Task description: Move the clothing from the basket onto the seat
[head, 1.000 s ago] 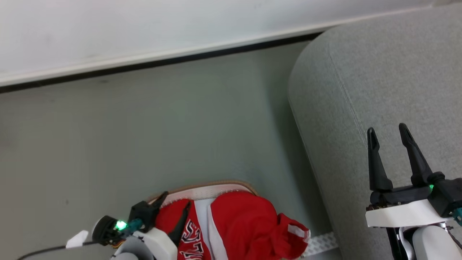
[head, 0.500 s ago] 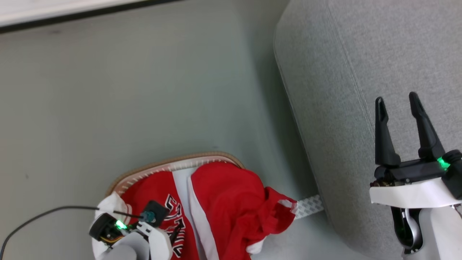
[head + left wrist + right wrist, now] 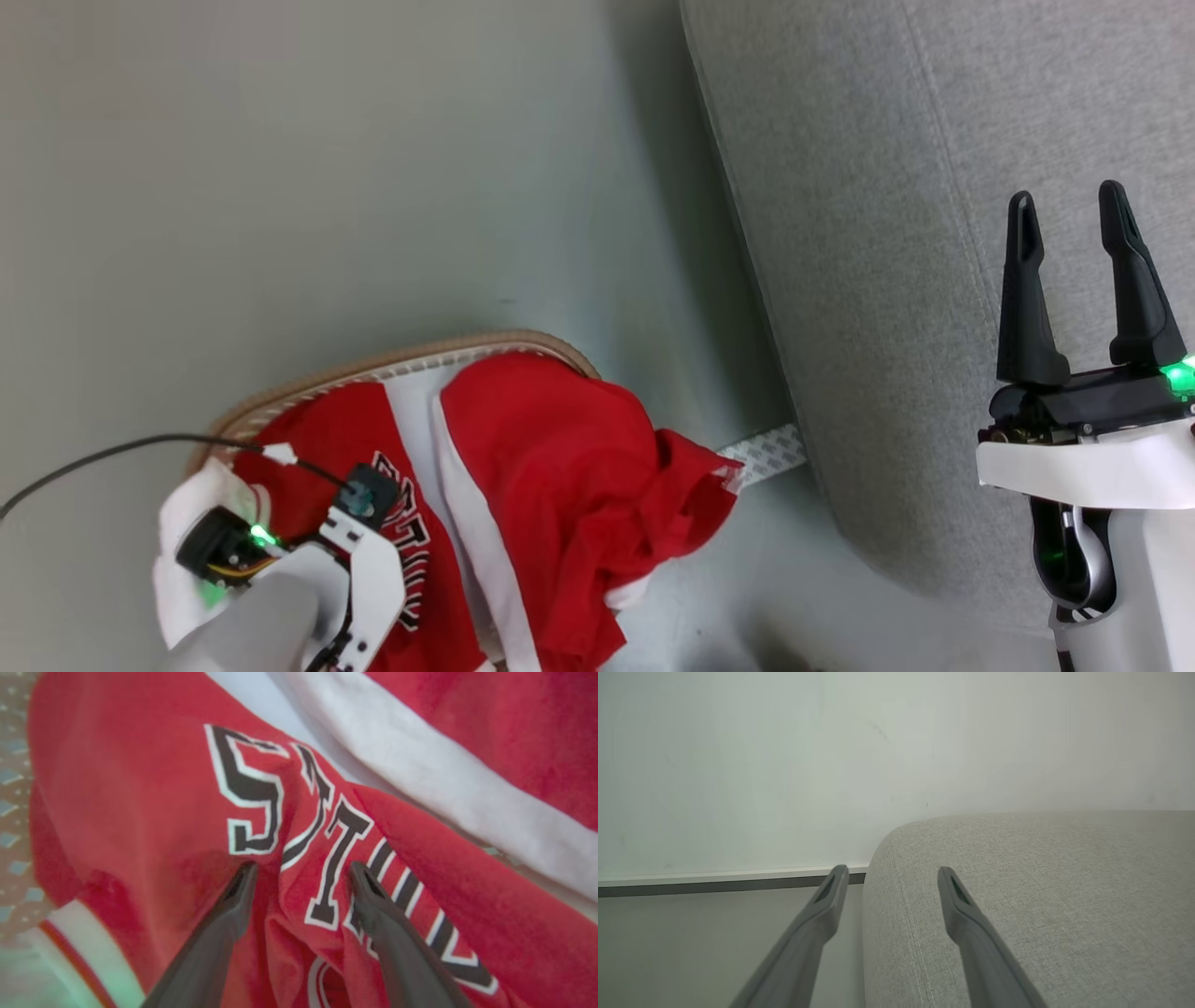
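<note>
Step in hand: first grab, not yet made. L pincer (image 3: 302, 868) half open, tips at the red jersey (image 3: 551, 448), either side of the lettered fold, looks like touching; nothing held. Clothing heaped in the basket (image 3: 392, 359) on the floor (image 3: 327, 187), one part spilling over the rim twd the seat (image 3: 887, 187). R pincer (image 3: 1069, 210) wide, empty, above the seat. Next, my guess: you close L on that fold, lift clear of the rim, swing right. Room: bare floor betw basket & seat. Watch the rounded seat edge and the R pincer in yr path; thin fabric may drag on the rim.

On the clothing (image 3: 117, 788), creased block lettering shows an "S" and what looks like a "T" or "I", rest unreadable.
</note>
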Available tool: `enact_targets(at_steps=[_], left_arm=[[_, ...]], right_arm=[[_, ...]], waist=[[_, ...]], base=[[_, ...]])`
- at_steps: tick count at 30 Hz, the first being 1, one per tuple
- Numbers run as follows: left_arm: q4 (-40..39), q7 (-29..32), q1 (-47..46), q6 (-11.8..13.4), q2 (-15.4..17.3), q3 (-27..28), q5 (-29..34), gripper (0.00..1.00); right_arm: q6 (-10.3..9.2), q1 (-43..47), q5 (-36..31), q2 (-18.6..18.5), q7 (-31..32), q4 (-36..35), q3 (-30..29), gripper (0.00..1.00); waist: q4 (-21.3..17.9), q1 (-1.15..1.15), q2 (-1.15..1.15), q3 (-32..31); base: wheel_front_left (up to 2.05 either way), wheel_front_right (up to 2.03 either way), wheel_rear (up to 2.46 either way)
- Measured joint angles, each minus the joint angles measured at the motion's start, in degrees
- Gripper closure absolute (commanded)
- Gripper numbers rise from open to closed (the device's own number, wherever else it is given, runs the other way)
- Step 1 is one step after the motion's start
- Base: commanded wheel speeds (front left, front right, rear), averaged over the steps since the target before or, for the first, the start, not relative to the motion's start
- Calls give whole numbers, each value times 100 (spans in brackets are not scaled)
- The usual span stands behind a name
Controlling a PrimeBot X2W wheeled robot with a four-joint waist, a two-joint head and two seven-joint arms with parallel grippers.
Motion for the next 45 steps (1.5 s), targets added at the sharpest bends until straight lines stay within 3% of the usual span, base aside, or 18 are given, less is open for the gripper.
enact_targets(at_steps=[6,7,8,9,23,32,45], left_arm=[[138,218,-238,0,55,-424,-101,0],[147,235,-266,0,65,-500,-113,11],[155,230,-275,0,71,-547,-145,59],[155,203,-275,0,76,-583,-188,100],[290,-280,-253,0,-151,-990,-814,100],[138,-1137,230,0,-555,-1049,-1386,100],[-636,-1755,734,0,-651,-1029,-2139,100]], right_arm=[[0,-62,100,0,0,-12,25,0],[-1,-71,103,0,0,-13,38,0],[-1,-75,107,1,0,-12,49,0],[-1,-76,107,1,0,-12,53,0],[-1,-98,11,3,0,153,70,0],[-1,122,-367,8,0,431,90,0],[0,645,-559,9,0,861,8,0]], waist=[[-90,0,0,333],[-103,0,0,367],[-116,0,0,391],[-126,0,0,405],[-31,0,0,-100],[287,-1,0,-1159],[961,-1,0,-2755]], base=[[0,0,0],[0,0,0],[0,0,0],[0,0,0],[0,0,0],[0,0,0],[0,0,0]])
